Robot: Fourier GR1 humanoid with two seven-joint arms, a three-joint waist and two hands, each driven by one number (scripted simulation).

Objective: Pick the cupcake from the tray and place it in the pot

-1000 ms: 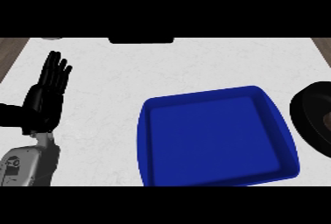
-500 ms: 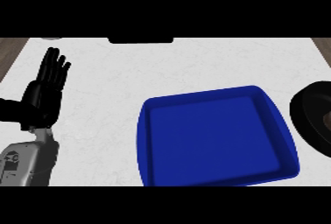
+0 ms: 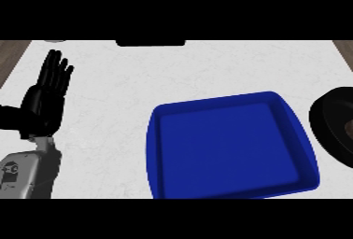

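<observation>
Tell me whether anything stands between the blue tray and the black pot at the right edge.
Nothing visible does: only a narrow strip of white counter separates the tray from the pot, which the view's edge cuts off. No cupcake shows in the tray. The left robot hand rests open at the left, beyond the tray.

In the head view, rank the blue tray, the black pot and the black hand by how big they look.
1. The blue tray, clearly the largest.
2 and 3. The left hand and the pot: unsure. The view's right edge cuts the pot off, and its visible part looks about the hand's size.
</observation>
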